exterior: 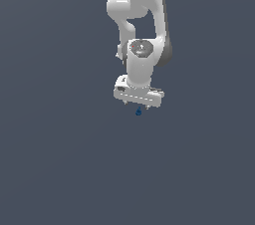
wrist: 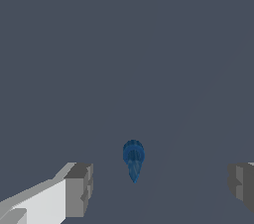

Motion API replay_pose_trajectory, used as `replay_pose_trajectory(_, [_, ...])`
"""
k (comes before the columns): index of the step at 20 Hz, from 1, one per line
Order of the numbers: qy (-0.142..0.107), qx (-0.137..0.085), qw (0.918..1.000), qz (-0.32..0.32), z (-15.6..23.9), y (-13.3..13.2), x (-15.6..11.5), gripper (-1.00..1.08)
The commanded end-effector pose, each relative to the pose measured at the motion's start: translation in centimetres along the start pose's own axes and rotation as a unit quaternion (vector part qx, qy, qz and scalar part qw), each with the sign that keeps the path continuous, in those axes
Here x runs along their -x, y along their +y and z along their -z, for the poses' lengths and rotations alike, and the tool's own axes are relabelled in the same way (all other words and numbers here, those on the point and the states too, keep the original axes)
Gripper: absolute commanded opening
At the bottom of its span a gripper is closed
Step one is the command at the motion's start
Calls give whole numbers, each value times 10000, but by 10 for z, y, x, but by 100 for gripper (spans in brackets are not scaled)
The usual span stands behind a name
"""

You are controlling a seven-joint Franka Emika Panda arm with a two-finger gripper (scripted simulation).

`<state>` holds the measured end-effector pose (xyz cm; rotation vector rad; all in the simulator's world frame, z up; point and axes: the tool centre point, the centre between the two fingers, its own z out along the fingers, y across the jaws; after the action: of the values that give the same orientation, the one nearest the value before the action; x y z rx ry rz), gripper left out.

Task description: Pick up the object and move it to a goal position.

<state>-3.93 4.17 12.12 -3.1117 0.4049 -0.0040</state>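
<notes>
Grey fingertips (wrist: 79, 191) of the open hand (wrist: 161, 188) wide apart, small dark-blue object (wrist: 133, 158) untouched between them.

Both feeds I watched were dim and flat, a uniform slate-grey backdrop with no glare and no cast shadows I could make out. Soft light seemed to fall from above, leaving the white arm (exterior: 142, 25) bright on top and greyer along its exterior-view right edge. Renders were coarse, the object (wrist: 133, 159) blocky and faceted, without blur or edge distortion.
</notes>
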Motion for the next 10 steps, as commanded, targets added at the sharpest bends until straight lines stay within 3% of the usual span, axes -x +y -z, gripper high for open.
replay_pose_trajectory(1, [-2, 5, 9998, -180, -10, -4, 10, 100])
replay_pose_trajectory(10, [-9, 19, 9987, -518, -28, -11, 30, 100])
